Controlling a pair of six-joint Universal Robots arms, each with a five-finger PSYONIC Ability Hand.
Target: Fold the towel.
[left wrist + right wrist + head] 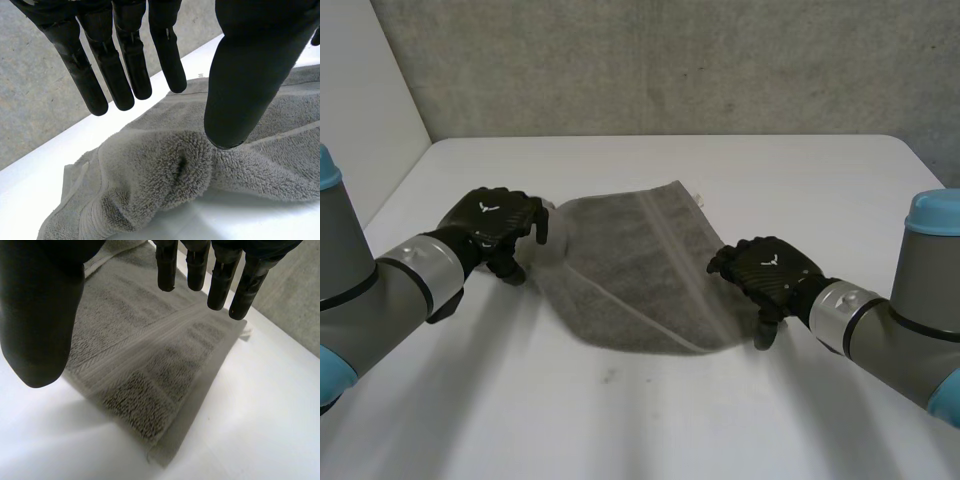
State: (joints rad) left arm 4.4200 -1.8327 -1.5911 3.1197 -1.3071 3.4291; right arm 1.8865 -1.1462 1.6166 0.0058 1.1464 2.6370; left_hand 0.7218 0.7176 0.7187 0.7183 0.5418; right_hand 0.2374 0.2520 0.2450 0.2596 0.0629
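Observation:
A grey towel (630, 275) lies rumpled on the white table (620, 420), with a woven band running across it. My left hand (495, 225) hovers at the towel's left edge. Its fingers (120, 75) are straight and apart from the cloth, and its thumb (240, 90) stands just over a raised bunch of towel (165, 170) without pinching it. My right hand (765, 268) is at the towel's right edge. There its fingers (220, 275) and thumb (40, 320) hang straight above a folded corner of the towel (150, 385), holding nothing.
A grey wall (670, 60) rises behind the table's far edge. A white panel (360, 90) stands at the back left. Bare tabletop lies in front of the towel and beyond it.

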